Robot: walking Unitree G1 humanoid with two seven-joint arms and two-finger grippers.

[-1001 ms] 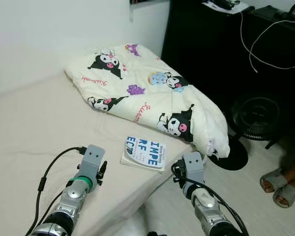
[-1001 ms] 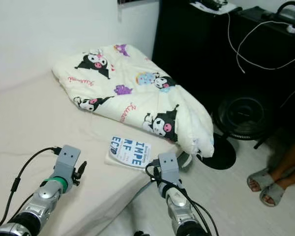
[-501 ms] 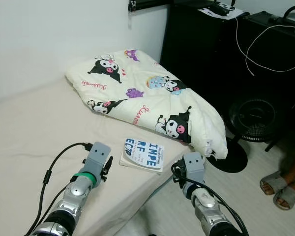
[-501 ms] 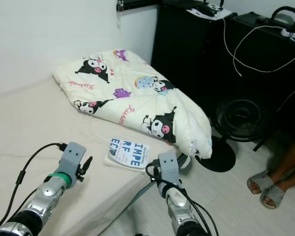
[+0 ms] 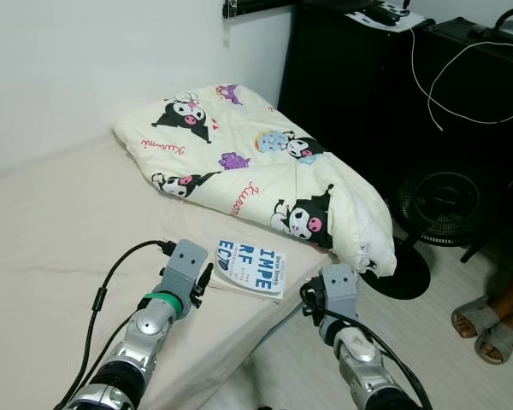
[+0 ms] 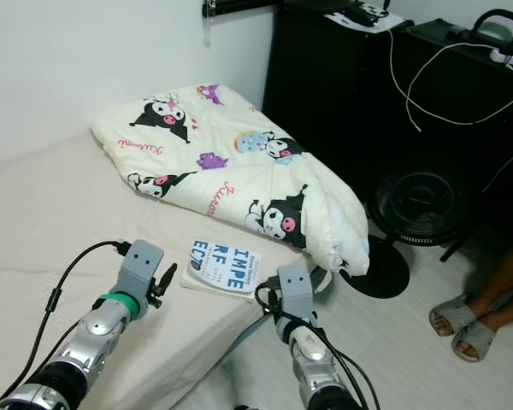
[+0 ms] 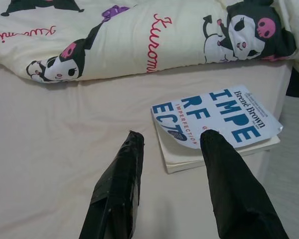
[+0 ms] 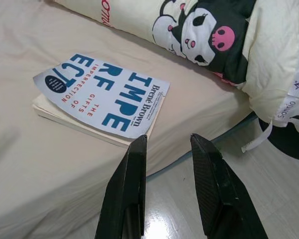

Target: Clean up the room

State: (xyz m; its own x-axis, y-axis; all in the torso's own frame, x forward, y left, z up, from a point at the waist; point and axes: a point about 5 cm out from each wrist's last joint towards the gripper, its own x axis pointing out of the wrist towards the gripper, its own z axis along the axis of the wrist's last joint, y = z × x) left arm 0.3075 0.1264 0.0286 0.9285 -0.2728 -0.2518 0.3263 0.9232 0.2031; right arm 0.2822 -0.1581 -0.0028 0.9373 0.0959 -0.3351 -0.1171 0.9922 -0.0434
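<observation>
Left eye view: book (image 5: 250,267) flat near bed (image 5: 51,231) front edge, beside quilt (image 5: 256,171).
Left wrist view: left gripper (image 7: 169,142) jaws apart, just short of book.
Right wrist view: right gripper (image 8: 167,142) jaws apart, off bed edge.
Handling: probably light, bendy paperback; pinch loose open edge.

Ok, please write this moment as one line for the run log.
left gripper: open, over bed at book | right gripper: open, beside bed edge | book: flat, untouched
</observation>
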